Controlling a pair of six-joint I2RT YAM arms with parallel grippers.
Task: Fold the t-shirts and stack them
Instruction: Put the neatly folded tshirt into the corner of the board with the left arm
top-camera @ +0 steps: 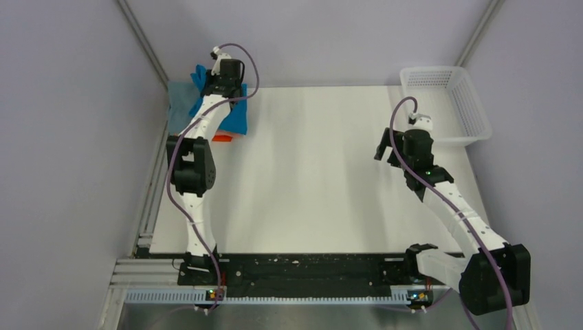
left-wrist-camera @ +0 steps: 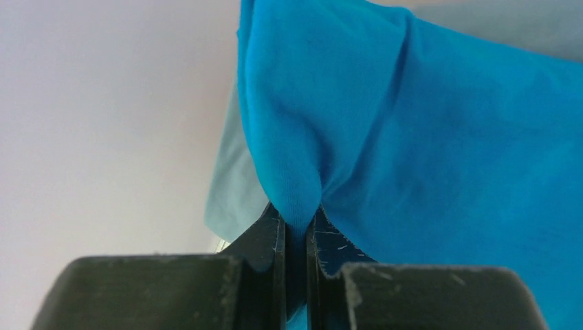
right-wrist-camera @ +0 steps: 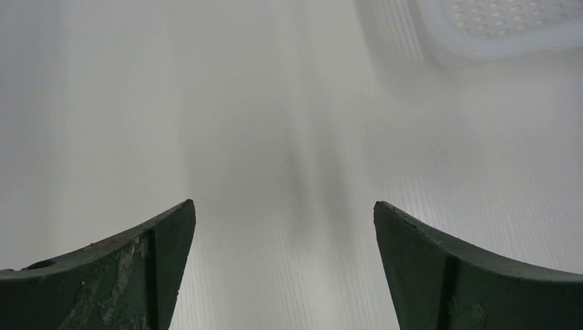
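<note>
The bright blue t-shirt (top-camera: pixel 238 118) lies on a stack at the table's far left corner. Beneath it a dusty grey-blue shirt (top-camera: pixel 180 100) and an orange edge (top-camera: pixel 221 138) show; a pink one shows too. My left gripper (top-camera: pixel 221 77) is over the stack, shut on a pinched fold of the bright blue t-shirt (left-wrist-camera: pixel 412 137). In the left wrist view the fold runs down between the jaws of the gripper (left-wrist-camera: pixel 295 223), with grey-blue cloth (left-wrist-camera: pixel 230 192) behind. My right gripper (top-camera: pixel 385 148) hovers over bare table at the right, open and empty, as the right wrist view (right-wrist-camera: pixel 283 206) shows.
A white plastic mesh basket (top-camera: pixel 474 103) stands at the far right corner, just beyond my right gripper; its corner (right-wrist-camera: pixel 495 20) shows in the right wrist view. Purple-grey walls close in the table at the left, back and right. The white table (top-camera: pixel 309 172) spans between the arms.
</note>
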